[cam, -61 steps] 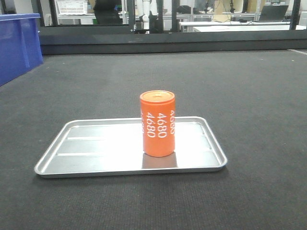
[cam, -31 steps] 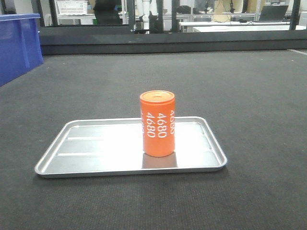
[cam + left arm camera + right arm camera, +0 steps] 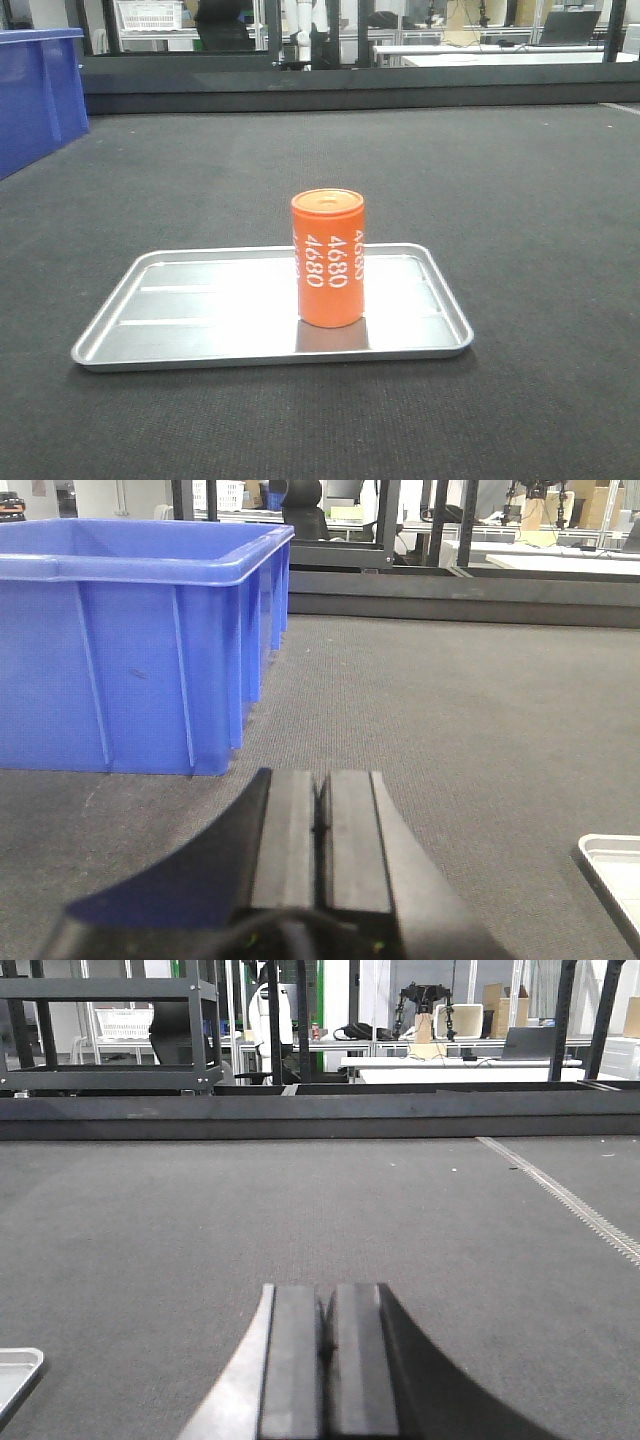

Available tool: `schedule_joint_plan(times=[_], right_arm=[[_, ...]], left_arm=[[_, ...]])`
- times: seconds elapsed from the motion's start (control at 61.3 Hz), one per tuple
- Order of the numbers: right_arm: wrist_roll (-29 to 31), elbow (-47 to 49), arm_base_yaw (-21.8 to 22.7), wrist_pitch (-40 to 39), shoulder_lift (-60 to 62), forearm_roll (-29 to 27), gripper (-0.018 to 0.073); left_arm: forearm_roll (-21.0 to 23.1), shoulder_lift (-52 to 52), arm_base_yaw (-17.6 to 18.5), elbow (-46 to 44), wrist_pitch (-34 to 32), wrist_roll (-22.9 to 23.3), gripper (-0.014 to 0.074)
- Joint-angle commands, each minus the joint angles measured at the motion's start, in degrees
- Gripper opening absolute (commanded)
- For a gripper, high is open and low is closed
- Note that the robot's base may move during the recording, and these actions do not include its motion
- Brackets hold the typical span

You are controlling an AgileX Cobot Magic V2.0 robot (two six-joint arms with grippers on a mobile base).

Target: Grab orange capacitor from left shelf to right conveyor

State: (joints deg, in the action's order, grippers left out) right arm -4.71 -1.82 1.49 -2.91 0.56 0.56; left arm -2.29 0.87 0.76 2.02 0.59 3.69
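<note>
The orange capacitor (image 3: 328, 258) stands upright on a shallow silver tray (image 3: 200, 320) that lies on the dark conveyor belt (image 3: 500, 200). No gripper shows in the front view. My left gripper (image 3: 321, 775) is shut and empty, low over the belt, with the tray's corner (image 3: 612, 865) at its right. My right gripper (image 3: 326, 1290) is shut and empty, low over the belt (image 3: 400, 1200), with the tray's corner (image 3: 15, 1370) at its left. The left shelf is out of view.
A blue plastic bin (image 3: 35, 90) stands on the belt at the far left; it fills the left of the left wrist view (image 3: 130, 640). A dark frame rail (image 3: 350, 85) runs along the belt's far edge. A metal strip (image 3: 580, 1200) crosses the belt at right.
</note>
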Motion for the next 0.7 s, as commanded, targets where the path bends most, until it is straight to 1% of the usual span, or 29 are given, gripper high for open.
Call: schedule_joint_plan(times=[0.0,0.685], right_arm=[[-0.14,1.15,0.06,-5.8,1.28,0.23,0.0051],[-0.14,1.19,0.06,-5.85,1.28,0.23,0.0049]], left_arm=[[0.13,0.38,0.13,1.24,-5.11,0.37,-0.0126],[0.13,0.38,0.13,1.24,-5.11,0.37,-0.0126]])
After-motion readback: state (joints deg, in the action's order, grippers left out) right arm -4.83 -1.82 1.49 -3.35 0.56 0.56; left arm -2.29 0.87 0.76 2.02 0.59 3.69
